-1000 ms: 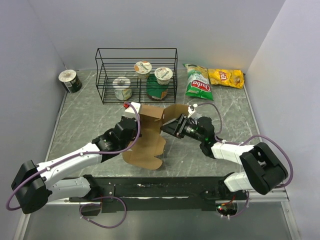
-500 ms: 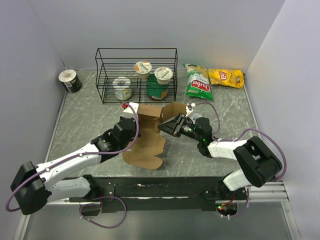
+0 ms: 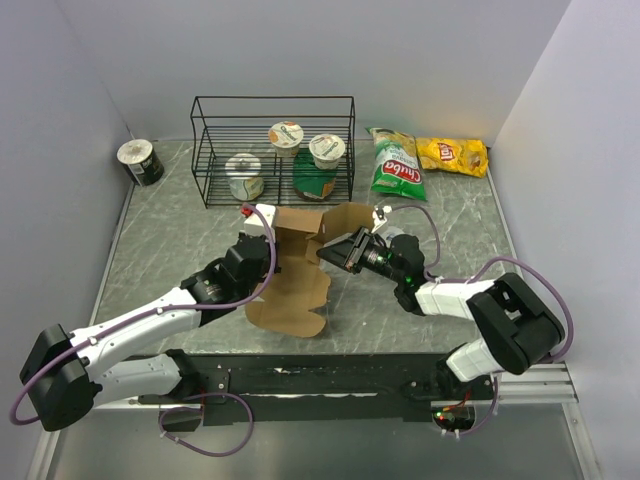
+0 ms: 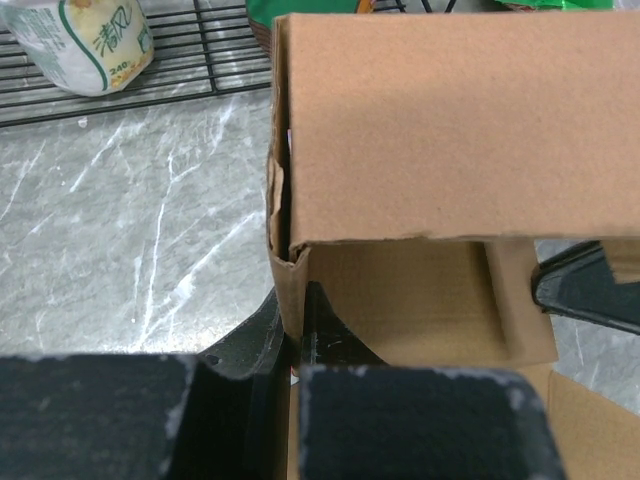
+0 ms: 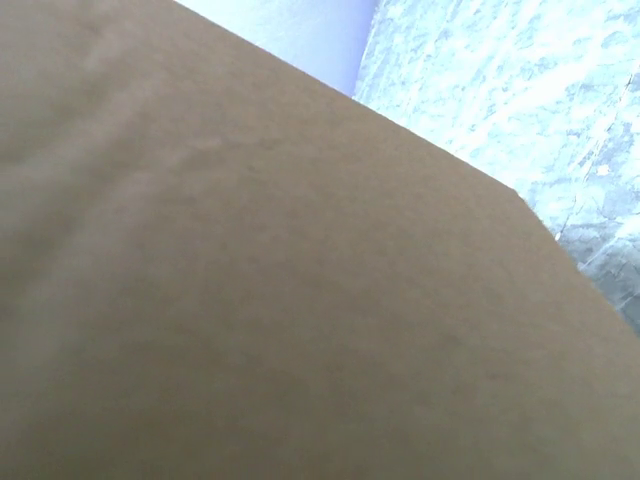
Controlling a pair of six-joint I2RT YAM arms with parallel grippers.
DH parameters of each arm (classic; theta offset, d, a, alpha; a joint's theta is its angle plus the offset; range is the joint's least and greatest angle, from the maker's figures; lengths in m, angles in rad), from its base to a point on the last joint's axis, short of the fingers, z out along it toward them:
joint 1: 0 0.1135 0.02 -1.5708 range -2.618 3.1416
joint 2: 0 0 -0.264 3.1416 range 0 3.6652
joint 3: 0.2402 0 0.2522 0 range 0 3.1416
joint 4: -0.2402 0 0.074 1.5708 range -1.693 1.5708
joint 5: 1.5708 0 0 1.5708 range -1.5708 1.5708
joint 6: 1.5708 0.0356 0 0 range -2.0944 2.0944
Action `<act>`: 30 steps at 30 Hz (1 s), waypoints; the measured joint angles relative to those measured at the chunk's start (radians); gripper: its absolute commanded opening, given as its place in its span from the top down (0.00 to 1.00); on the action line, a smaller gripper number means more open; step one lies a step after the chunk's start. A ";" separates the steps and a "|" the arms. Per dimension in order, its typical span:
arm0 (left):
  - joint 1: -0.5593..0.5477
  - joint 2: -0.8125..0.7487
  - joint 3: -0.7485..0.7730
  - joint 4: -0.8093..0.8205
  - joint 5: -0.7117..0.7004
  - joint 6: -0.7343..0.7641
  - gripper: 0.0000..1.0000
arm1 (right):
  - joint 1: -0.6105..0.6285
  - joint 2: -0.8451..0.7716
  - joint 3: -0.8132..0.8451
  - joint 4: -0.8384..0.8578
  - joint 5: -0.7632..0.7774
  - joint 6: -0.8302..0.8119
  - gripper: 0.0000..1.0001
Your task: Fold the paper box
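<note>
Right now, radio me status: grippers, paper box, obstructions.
Left gripper pinching paper box wall. Right gripper at opposite flap, grip unclear. Box half-formed. Wire rack behind.

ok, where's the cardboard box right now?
In the top view the cardboard box sits mid-table, just in front of the wire rack. The left gripper pinches its left wall and the right gripper is at its right flap.

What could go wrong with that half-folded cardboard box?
The left fingers pinch just one thin wall of the paper box; it could slip or crease. Cardboard fills the right wrist view, so the right fingers may misjudge their flap. A hard push could shove the box into the wire rack beyond it.
</note>
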 measured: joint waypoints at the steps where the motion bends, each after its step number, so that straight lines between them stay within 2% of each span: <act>1: 0.000 0.000 0.000 0.000 0.000 0.000 0.99 | 0.000 -0.005 0.001 -0.006 0.002 -0.005 0.52; 4: -0.001 0.000 0.000 0.005 0.002 0.000 0.99 | 0.006 -0.051 0.003 -0.044 0.005 -0.036 0.31; 9: 0.031 -0.001 0.001 0.024 0.020 0.010 0.99 | 0.017 -0.270 0.003 -0.230 0.015 -0.190 0.22; 13: 0.082 -0.001 0.002 0.020 0.047 0.045 0.99 | 0.017 -0.537 0.031 -0.496 0.065 -0.394 0.06; 17: 0.101 -0.008 0.002 0.020 0.076 0.069 0.99 | -0.005 -0.727 0.159 -0.776 0.136 -0.598 0.04; 22: 0.109 -0.024 0.002 0.023 0.122 0.082 0.99 | -0.098 -0.731 0.359 -0.945 0.153 -0.813 0.04; 30: 0.111 -0.043 0.002 0.021 0.144 0.083 0.99 | -0.169 -0.525 0.387 -1.052 0.101 -0.977 0.05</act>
